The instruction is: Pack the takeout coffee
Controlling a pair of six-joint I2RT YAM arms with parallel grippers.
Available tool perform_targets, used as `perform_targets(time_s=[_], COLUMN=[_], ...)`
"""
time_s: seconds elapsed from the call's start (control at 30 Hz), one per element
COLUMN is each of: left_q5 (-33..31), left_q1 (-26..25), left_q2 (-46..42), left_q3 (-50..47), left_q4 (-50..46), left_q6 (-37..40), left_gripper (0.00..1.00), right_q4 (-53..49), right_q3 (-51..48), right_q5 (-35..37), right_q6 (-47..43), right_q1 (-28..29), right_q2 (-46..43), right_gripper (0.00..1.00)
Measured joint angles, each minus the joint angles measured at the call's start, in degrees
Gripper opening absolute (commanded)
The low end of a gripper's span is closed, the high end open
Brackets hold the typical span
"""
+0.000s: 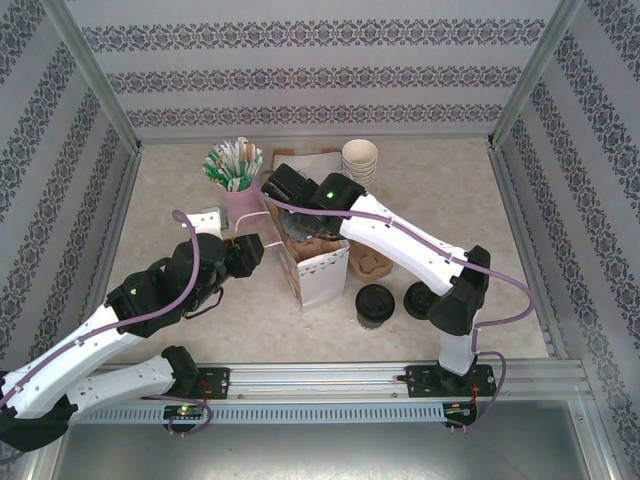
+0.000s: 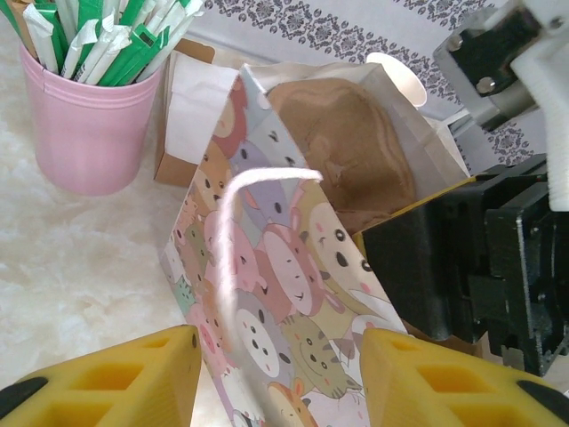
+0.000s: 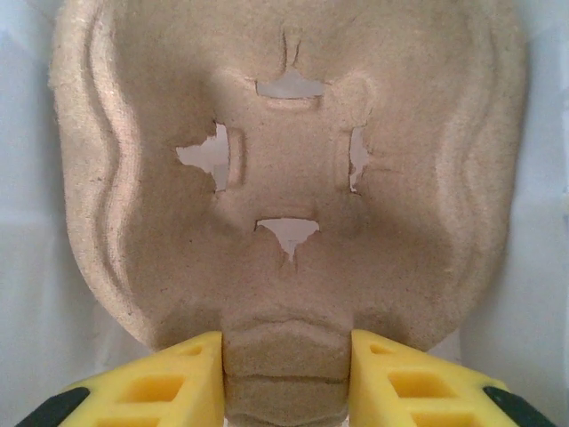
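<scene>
From above: paper bag upright in the middle of the desk, mouth open. Right arm reaching across from the right and down into that mouth, with a pulp tray partly inside. Left arm close against the bag's left side. Takeout coffee standing on the desk just right of the bag, towards the near edge, black lid on, touched by neither arm. Just beside it another dark round thing, cup or loose lid impossible to tell. Second pulp tray lying between bag and coffee. Stack of cream cups and pink cup of straws at the back, apart from the work.

From the left wrist: left hand spread, yellow fingers either side of the bag's cartoon-printed wall and its pink cord handle. No pinch to be seen, and contact with the paper impossible to judge. Brown tray showing in the bag's mouth.

From the right wrist: right hand pinching the tray's tab, fingers pressed against both its sides, white bag lining around.

Judged early in the task: bag open, tray partly in and not visibly seated. Left to do: let go of the tray, fetch the coffee, set it into the bag.
</scene>
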Motion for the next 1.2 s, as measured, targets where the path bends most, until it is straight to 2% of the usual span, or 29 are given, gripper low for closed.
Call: perform_targets(time_s=[0.73, 1.2], left_q5=[4.37, 5.86], left_q1=[0.00, 0.00], left_q2=[0.00, -1.09], left_q3=[-0.13, -0.46], left_q4=[0.07, 0.46], left_q6=[0.83, 1.03], left_gripper=[0.29, 0.18], right_q4=[-1.70, -1.14], right_q3=[1.92, 0.59], right_q5=[-2.73, -5.27], right_q6=[-1.33, -1.33], right_q1=[-0.31, -1.70], right_q2=[5.62, 5.95], right_gripper=[0.36, 0.36])
